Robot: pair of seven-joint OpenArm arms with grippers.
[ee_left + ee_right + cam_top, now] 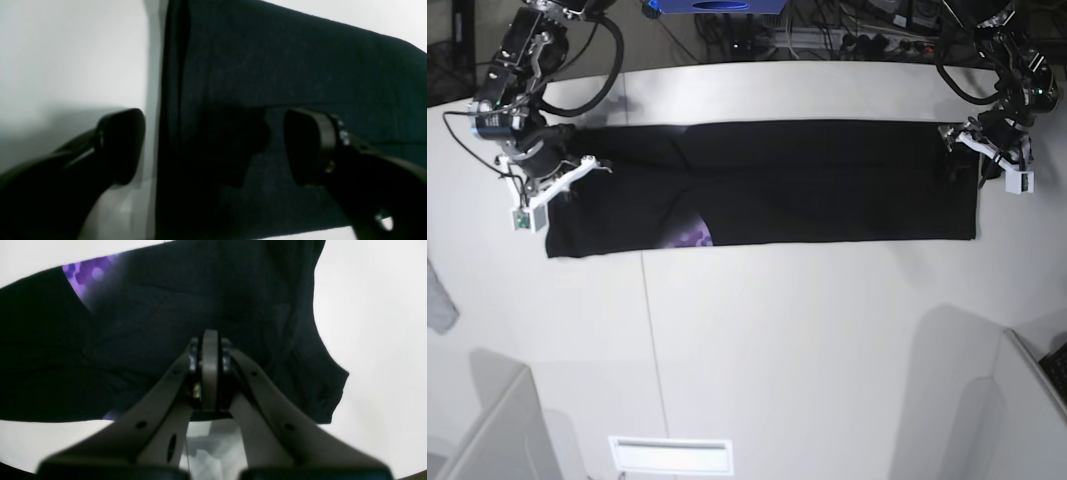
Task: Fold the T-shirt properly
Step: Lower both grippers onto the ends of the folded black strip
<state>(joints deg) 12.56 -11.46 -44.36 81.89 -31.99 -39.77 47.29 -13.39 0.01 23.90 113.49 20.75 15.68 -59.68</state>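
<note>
While T-shirt [817, 185] lies as long band across table [777, 340], 9 to 3 o'clock: right claw [209, 340] pressed together at 9 o'clock end, left claw [213, 146] spread astride 3 o'clock edge. Pinch both ends evenly, lift level.

Dim blurry left wrist view, bright even base

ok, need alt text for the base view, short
A black T-shirt, folded into a long band, lies across a white table, with a patch of purple print showing at its lower edge. The right gripper sits at the band's left end, the left gripper at its right end.
</note>
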